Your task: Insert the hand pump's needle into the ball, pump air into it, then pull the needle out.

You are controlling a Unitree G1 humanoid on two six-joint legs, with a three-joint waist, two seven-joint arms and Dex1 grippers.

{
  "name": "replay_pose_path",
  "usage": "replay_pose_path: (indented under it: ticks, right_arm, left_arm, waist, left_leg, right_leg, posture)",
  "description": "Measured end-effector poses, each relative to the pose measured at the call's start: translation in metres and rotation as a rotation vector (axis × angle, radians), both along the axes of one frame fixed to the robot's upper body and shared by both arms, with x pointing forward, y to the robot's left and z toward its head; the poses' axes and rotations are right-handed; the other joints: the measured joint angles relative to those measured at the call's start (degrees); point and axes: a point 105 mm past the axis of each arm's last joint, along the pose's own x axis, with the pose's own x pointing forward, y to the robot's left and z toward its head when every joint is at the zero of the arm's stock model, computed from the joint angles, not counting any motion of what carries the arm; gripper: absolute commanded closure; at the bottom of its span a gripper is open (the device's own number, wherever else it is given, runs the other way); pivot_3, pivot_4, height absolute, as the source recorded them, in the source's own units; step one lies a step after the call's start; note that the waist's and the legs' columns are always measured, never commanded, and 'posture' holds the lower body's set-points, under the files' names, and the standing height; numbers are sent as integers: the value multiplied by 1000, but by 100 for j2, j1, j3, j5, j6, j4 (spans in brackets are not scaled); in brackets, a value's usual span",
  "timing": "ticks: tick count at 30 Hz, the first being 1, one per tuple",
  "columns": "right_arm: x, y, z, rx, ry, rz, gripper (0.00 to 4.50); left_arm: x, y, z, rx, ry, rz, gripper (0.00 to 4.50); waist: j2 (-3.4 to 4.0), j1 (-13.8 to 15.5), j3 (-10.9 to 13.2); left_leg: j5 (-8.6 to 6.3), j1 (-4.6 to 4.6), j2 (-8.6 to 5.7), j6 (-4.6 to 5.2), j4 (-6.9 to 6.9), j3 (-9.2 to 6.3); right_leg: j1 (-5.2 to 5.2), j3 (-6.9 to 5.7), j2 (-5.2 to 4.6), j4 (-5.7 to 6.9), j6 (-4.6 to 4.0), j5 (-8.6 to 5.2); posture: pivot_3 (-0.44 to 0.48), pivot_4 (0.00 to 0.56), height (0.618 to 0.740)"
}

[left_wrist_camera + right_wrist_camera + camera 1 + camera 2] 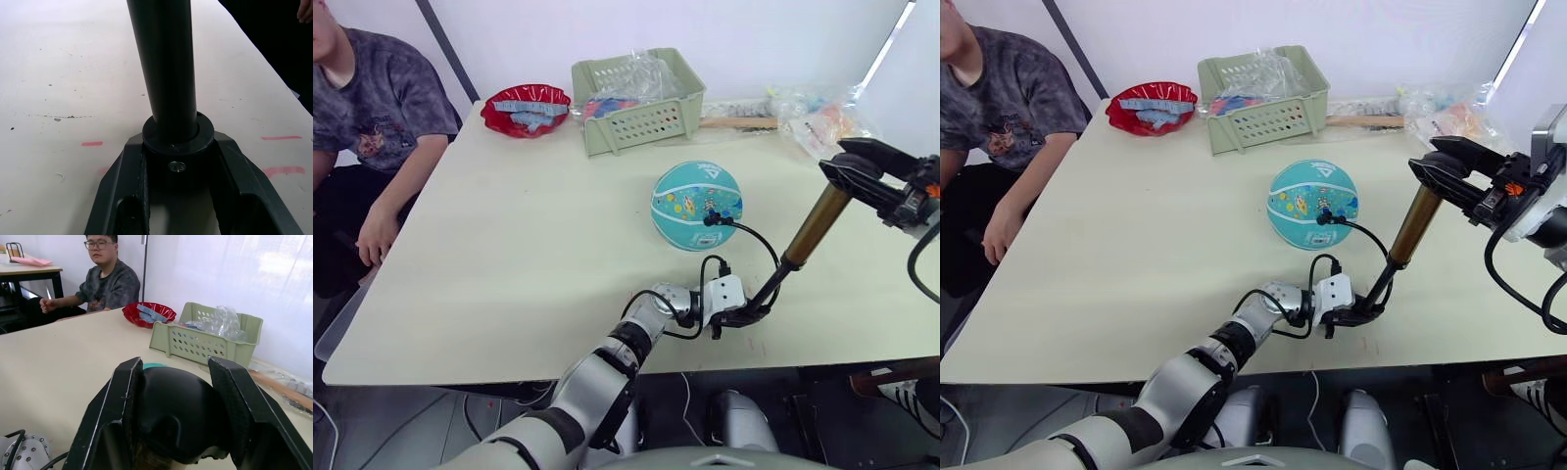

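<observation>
**Pump braced at both ends, hose plugged into ball**

The hand pump (815,227) stands tilted over the bench (509,255), just right of the ball (697,205). Left end effector (744,315) is clamped on the pump's black lower end, down at the bench surface — the left wrist view shows its two fingers snug against the collar. Right end effector (850,168) is closed over the black handle on top, fingers on either side of it. The thin black hose (756,240) loops from the pump's lower end up to a small fitting on the ball's near side; the needle itself is too small to make out, so how deep it sits can't be told.

Ball rests free on the bench, nothing holding it. Likely risks — a push on the handle while the pump leans could skid the base or twist it in the left grip; any sideways drag on the hose could roll the ball and bend or pop the needle out early.

Green basket (636,98), red bowl (526,108) and a seated person (372,117) are well clear.
</observation>
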Motion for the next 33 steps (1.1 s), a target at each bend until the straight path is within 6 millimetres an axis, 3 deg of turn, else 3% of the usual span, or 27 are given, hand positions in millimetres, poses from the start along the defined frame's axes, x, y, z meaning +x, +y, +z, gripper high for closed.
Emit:
replay_pose_path:
  ticks: [7,19,27,33]
  right_arm:
    - [-8,0,-11,-12,-20,-33,2871]
    - [-9,15,-93,5,87,-71,2901]
    - [-10,23,-135,-45,159,-88,2901]
    - [-10,27,-131,-68,130,-63,2901]
  left_arm:
    - [-1,0,-1,7,-2,-5,3372]
    - [0,5,-5,20,1,3,3372]
    - [0,6,-5,24,3,6,3372]
    - [0,6,-6,25,3,8,3372]
  waist:
    - [-7,3,-5]
    - [-51,-18,-59]
    - [-61,-23,-70]
    - [-59,-26,-75]
  left_leg:
    - [0,6,1,0,0,-3]
    - [0,15,6,0,-1,-4]
    - [-1,19,11,0,-1,-5]
    - [-1,19,12,0,0,-4]
  right_leg:
    - [6,-3,2,0,0,-1]
    - [8,-3,10,2,-1,-2]
    - [7,-2,11,2,-17,-12]
    - [6,-1,11,1,-19,-13]
  posture:
    - [0,150,740]
    - [0,150,740]
    - [0,150,740]
    - [0,150,740]
